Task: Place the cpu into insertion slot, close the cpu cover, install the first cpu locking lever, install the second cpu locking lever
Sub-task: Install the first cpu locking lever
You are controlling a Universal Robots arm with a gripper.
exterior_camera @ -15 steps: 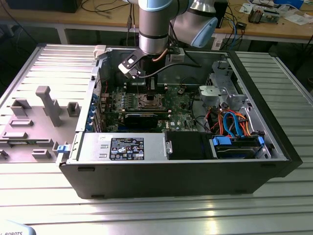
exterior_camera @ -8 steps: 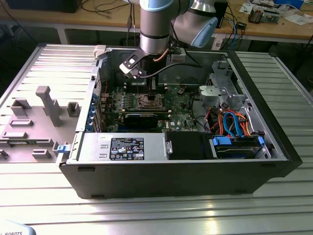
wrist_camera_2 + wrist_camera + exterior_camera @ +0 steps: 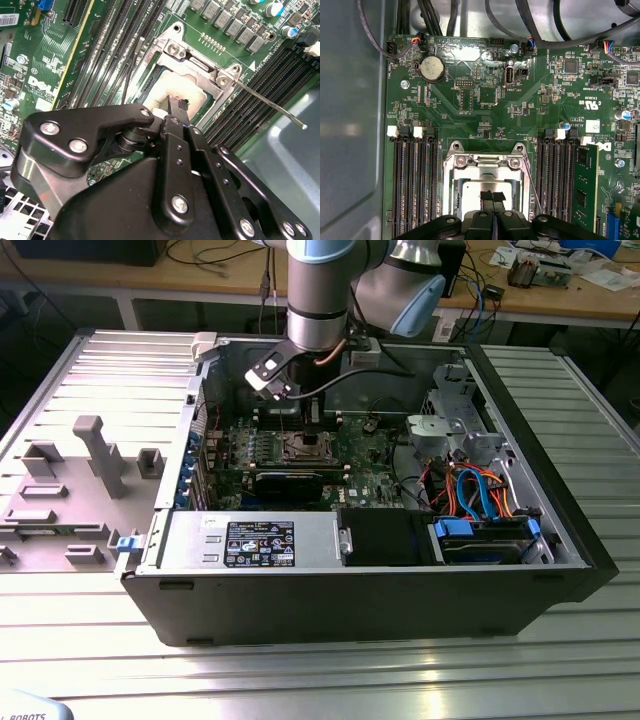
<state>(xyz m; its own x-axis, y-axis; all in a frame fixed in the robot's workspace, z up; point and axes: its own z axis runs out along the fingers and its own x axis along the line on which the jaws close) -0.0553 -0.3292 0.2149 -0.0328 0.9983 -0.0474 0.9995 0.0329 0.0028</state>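
Observation:
The cpu [image 3: 472, 192] lies flat in the insertion slot [image 3: 302, 448] on the green board, its silvery top showing in both wrist views [image 3: 167, 89]. The cpu cover [image 3: 487, 171] lies down around it as a silvery frame [image 3: 200, 67]. My gripper [image 3: 492, 196] is shut, its two black fingertips [image 3: 178, 105] pressed together just above the chip's middle with nothing between them. One thin locking lever [image 3: 270, 104] stands free, angled out from the socket's corner over the memory slots. The other shows as a thin wire [image 3: 532, 187] beside the cover.
Long black memory slots [image 3: 415, 185] flank the socket on both sides, one holding a green module [image 3: 585, 185]. Black cables [image 3: 530, 25] hang over the board's far edge. The case wall [image 3: 200, 410], drive cage [image 3: 450, 425] and power supply [image 3: 250, 540] ring the board.

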